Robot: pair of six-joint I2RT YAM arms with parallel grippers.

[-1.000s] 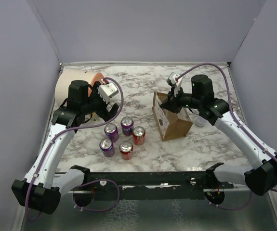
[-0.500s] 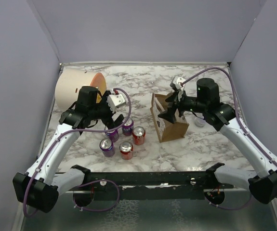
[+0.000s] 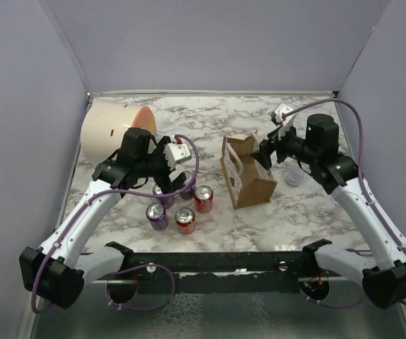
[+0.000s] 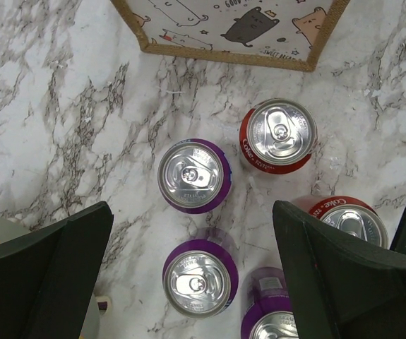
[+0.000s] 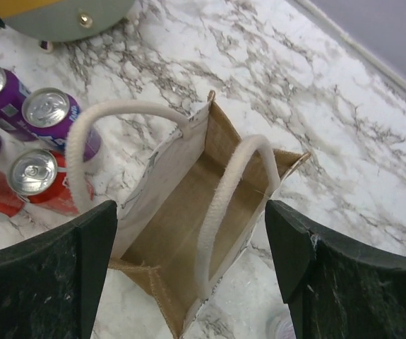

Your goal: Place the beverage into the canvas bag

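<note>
Left pincer (image 4: pixel 190 233) and right pincer (image 5: pixel 188 233), jaws apart, empty.
Purple can (image 4: pixel 194 176) under the left; canvas bag (image 5: pixel 220 141) under the right.

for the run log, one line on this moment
left fingers open above cans | right fingers open above bag | bag empty | nothing held

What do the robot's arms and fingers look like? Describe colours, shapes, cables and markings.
The left arm and right arm have white links, black joint housings and a looping purple cable each. A white camera block sits at each wrist. The fingers are broad matte-black wedges.
</note>
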